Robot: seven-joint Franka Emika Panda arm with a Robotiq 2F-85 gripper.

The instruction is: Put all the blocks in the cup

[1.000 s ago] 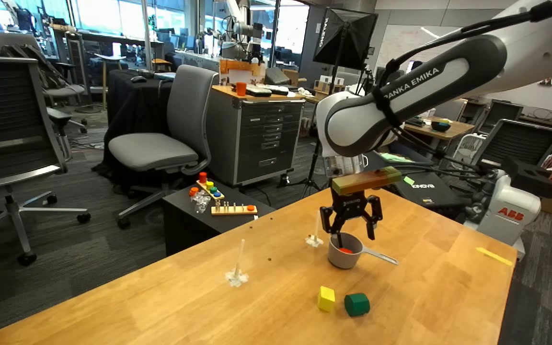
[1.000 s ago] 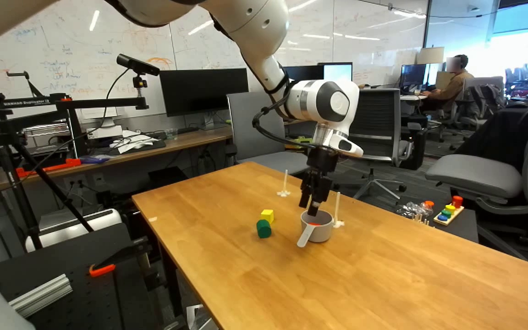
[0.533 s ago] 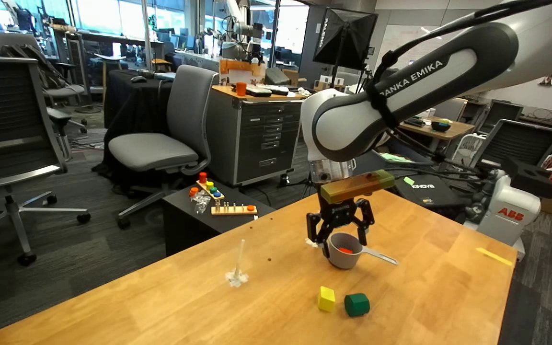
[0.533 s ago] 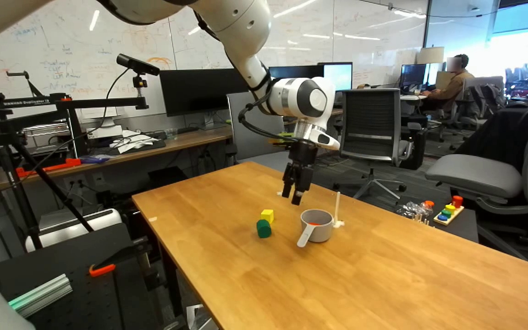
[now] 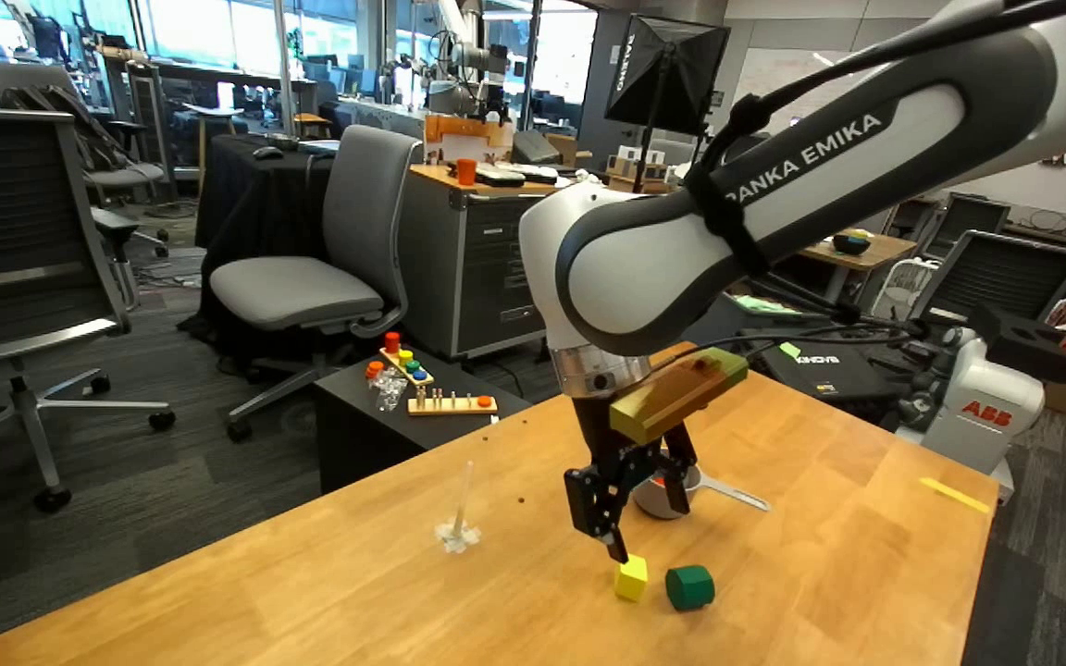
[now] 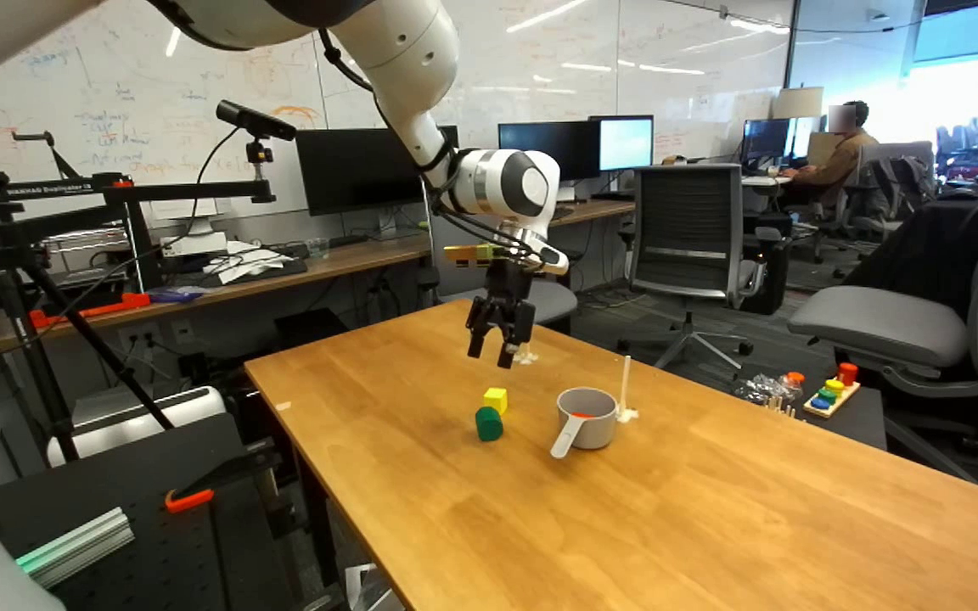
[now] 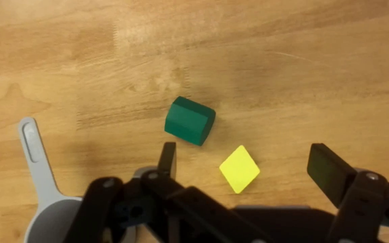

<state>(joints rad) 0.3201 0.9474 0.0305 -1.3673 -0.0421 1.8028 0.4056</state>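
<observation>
The yellow block [image 6: 496,400] stands on the table beside the green block [image 6: 489,424], apart from the cup. In the wrist view the yellow block [image 7: 239,169] lies between the open fingers as seen from above, with the green block [image 7: 190,120] just outside them. The grey cup [image 6: 598,431] stands upright with the red block [image 6: 582,415] inside it. In an exterior view my gripper [image 5: 651,534] partly hides the cup [image 5: 658,504]. My gripper [image 6: 491,358] is open and empty, above the table. In the wrist view only the cup's handle and part of its bowl show.
Two thin upright pegs stand on taped bases; one peg [image 6: 625,386] is right beside the cup, and another peg [image 5: 464,499] shows in an exterior view. A dark side table [image 5: 376,462] with peg toys stands past the table edge. A yellow tape strip [image 5: 954,495] lies on the table.
My gripper has moved from over the cup to above the yellow block and has turned. It stays open. The cup and the blocks have not moved.
</observation>
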